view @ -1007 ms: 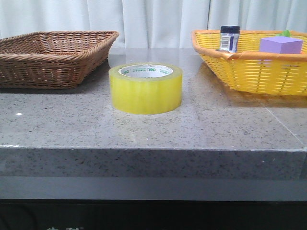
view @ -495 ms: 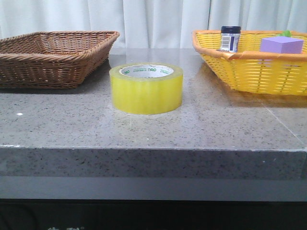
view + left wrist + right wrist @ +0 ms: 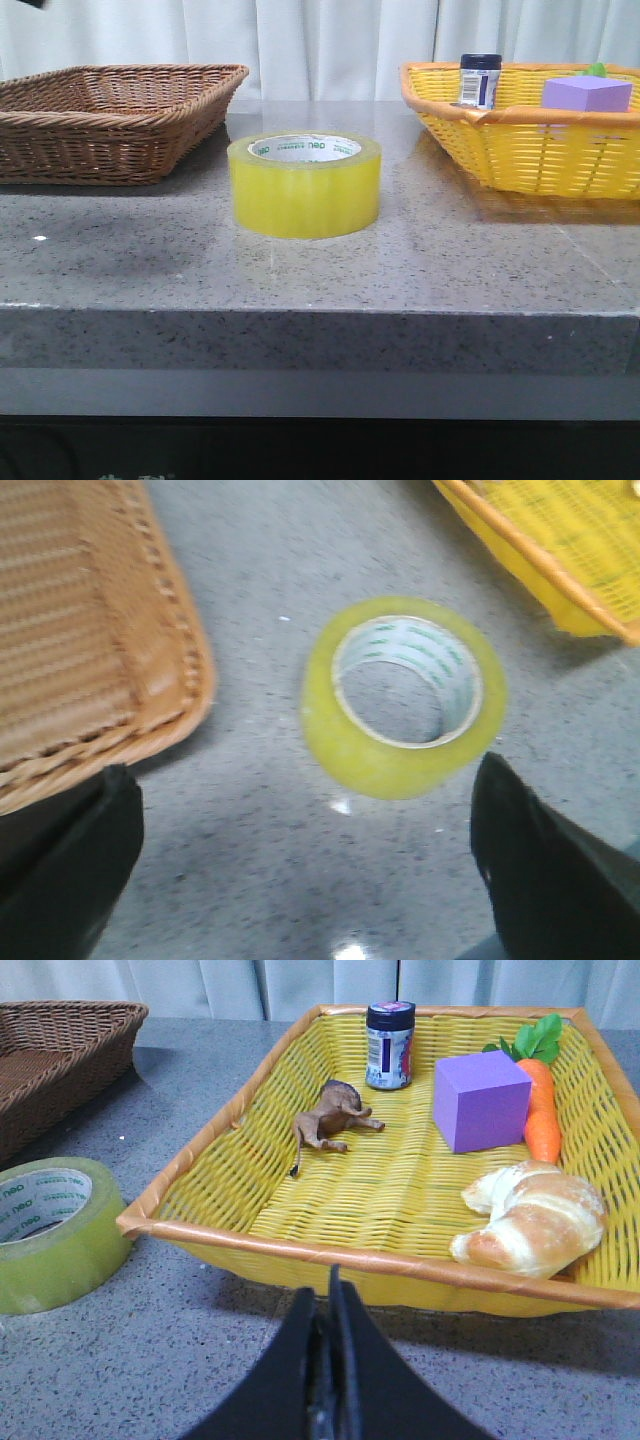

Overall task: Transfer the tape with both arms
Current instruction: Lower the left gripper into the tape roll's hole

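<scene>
Front view: tape (image 3: pixel 305 185) lies flat on the stone table (image 3: pixel 300 270), core hole up, btwn the brown wicker basket (image 3: pixel 110 120) on the left and the yellow basket (image 3: pixel 530 135) on the right, touching neither. Left wrist view: left gripper (image 3: pixel 300 880) spread wide above the table, dark fingers (image 3: pixel 65 870) either side, tape just beyond them. Right wrist view: right gripper (image 3: pixel 328 1360) pressed together w/ nothing in it, near the yellow basket's front rim; inside are a croissant (image 3: pixel 530 1218), purple block (image 3: pixel 480 1100), carrot (image 3: pixel 543 1100), toy animal (image 3: pixel 330 1120) and jar (image 3: pixel 390 1045) at the back.

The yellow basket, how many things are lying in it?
5 in the yellow basket: a jar at the back, a purple block, a carrot beside it, a toy animal, and a croissant nearest. Nothing else shows.
</scene>
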